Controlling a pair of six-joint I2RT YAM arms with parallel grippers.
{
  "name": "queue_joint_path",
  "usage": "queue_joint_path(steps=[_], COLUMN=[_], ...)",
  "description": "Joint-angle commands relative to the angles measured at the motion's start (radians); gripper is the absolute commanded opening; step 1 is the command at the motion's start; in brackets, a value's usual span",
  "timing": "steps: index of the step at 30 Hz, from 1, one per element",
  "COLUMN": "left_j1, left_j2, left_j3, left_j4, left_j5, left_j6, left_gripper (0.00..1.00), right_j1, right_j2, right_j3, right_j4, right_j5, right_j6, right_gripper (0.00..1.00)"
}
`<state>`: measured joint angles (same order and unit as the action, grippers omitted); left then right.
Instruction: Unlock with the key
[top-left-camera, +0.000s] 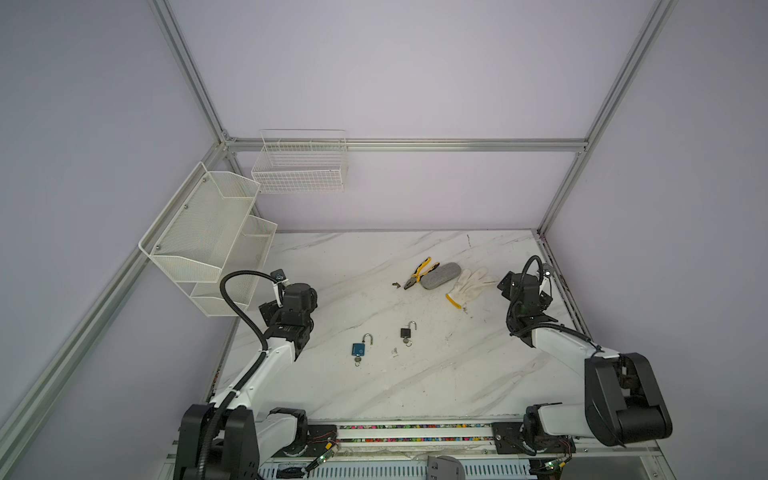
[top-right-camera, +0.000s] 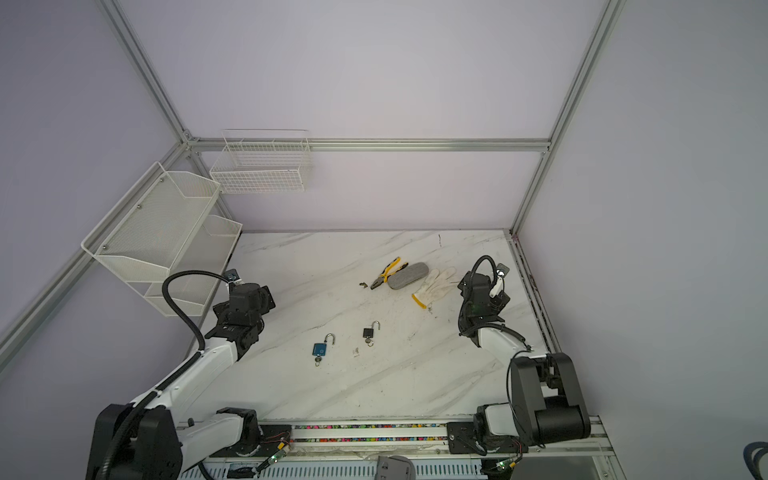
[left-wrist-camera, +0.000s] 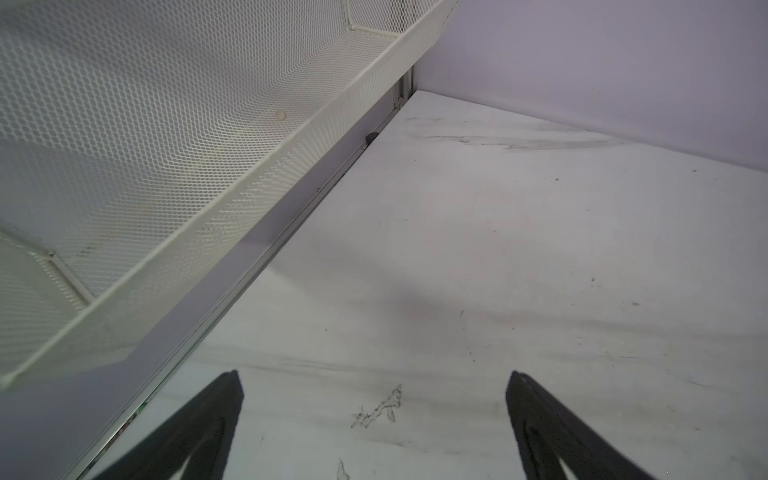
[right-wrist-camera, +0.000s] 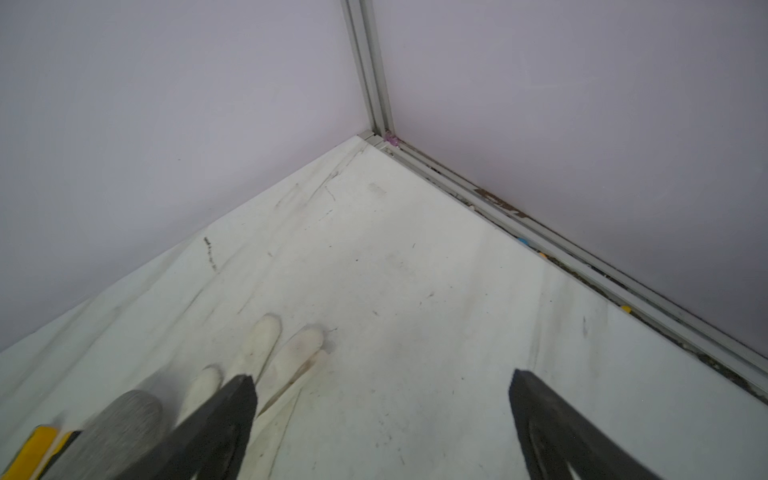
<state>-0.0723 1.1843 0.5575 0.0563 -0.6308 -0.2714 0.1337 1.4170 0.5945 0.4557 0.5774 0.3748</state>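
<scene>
A blue padlock (top-left-camera: 358, 349) (top-right-camera: 319, 349) lies on the marble table (top-left-camera: 457, 374), its shackle swung to one side and a key (top-left-camera: 357, 361) at its lower end. To its right lies a black padlock (top-left-camera: 405, 332) (top-right-camera: 368, 332), also with a raised shackle and a key (top-left-camera: 407, 341). My left gripper (left-wrist-camera: 375, 372) is open over bare table near the left wall, well away from both locks. My right gripper (right-wrist-camera: 381, 373) is open too, by the far right corner, with nothing between its fingers. Neither wrist view shows a lock or key.
Yellow-handled pliers (top-left-camera: 420, 272), a grey case (top-left-camera: 440, 275) (right-wrist-camera: 120, 419) and a white glove (top-left-camera: 471, 286) (right-wrist-camera: 266, 345) lie at the back, left of the right gripper. A white mesh rack (top-left-camera: 208, 232) (left-wrist-camera: 166, 145) hangs over the left arm. A wire basket (top-left-camera: 299, 166) hangs on the back wall.
</scene>
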Motion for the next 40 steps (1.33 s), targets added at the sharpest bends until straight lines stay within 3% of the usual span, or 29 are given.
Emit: queue_joint_path(steps=[1,4,9,13,14,15,16,18,22,40], left_j1=[0.021,0.048,0.062,0.063,0.063,0.063,0.063,0.057,0.057,0.056], left_j2=[0.068,0.162,0.296,0.385,0.406,0.401,0.384,0.370,0.393,0.388], left_j3=[-0.112,-0.159,-0.212,-0.278,-0.278,-0.265,-0.223,-0.161,-0.202,-0.194], left_j4=[0.482,0.669,0.867,1.075,1.117,1.085,0.985,0.830,0.948,0.927], left_j5=[0.060,0.187,0.266,0.318,0.324,0.328,0.306,0.255,0.264,0.264], left_j6=[0.173,0.210,0.195,0.222,0.240,0.242,0.224,0.193,0.218,0.217], left_gripper=[1.00,1.00,1.00,1.00,1.00,1.00,1.00,1.00,1.00,1.00], right_j1=[-0.011,-0.039,-0.062,-0.063,-0.063,-0.063,-0.063,-0.043,-0.034,-0.034], right_j2=[0.101,0.208,0.286,0.357,0.380,0.358,0.349,0.372,0.363,0.361], right_j3=[-0.032,-0.043,-0.036,-0.167,-0.185,-0.158,-0.120,-0.129,-0.137,-0.130], right_j4=[0.348,0.518,0.659,0.979,1.067,0.968,0.870,0.940,0.938,0.923], right_j5=[0.077,-0.038,-0.233,-0.418,-0.422,-0.412,-0.395,-0.367,-0.359,-0.391], right_j6=[-0.117,-0.172,-0.289,-0.393,-0.401,-0.391,-0.388,-0.410,-0.414,-0.422], right_gripper=[0.97,0.97,0.97,0.97,0.97,0.97,0.97,0.97,0.97,0.97])
